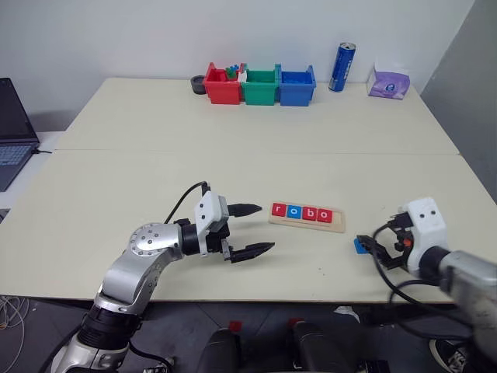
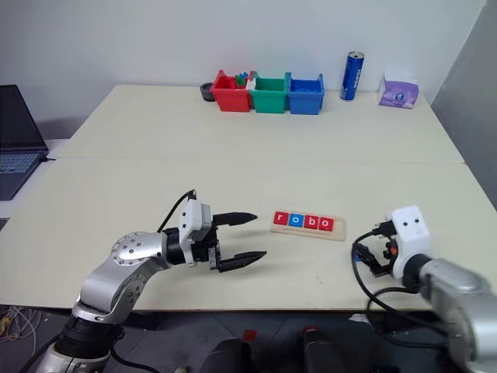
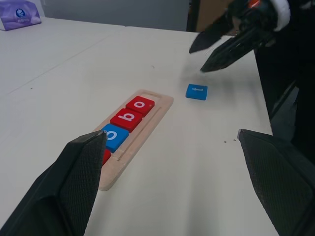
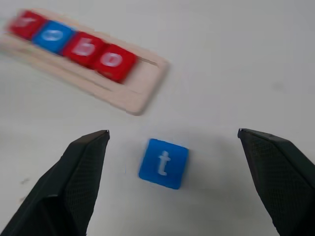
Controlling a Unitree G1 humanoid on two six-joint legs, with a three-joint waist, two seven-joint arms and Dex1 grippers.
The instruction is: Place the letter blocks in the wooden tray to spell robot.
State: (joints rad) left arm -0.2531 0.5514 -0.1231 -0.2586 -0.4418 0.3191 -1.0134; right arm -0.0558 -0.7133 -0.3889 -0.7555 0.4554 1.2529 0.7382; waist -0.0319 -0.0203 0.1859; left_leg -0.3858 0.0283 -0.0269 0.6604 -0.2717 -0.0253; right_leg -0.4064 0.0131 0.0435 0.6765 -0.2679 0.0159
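Observation:
The wooden tray (image 1: pixel 338 225) lies in the middle of the table, with room left at its right end. In it sit letter blocks in a row: red r (image 4: pixel 24 22), blue o (image 4: pixel 51 35), red b (image 4: pixel 83 48), red o (image 4: pixel 113 61). A blue t block (image 4: pixel 163 163) lies flat on the table just right of the tray, touching nothing. My right gripper (image 4: pixel 173 131) hovers over it, open and empty. To the left of the tray my left gripper (image 1: pixel 265 228) points toward it, open and empty.
Red (image 1: pixel 221 85), green (image 1: pixel 260 87) and blue (image 1: pixel 297 87) bins stand in a row at the table's far edge. A blue can (image 1: pixel 342 67) and a purple tissue pack (image 1: pixel 388 81) are to their right. A laptop (image 1: pixel 12 132) sits at far left.

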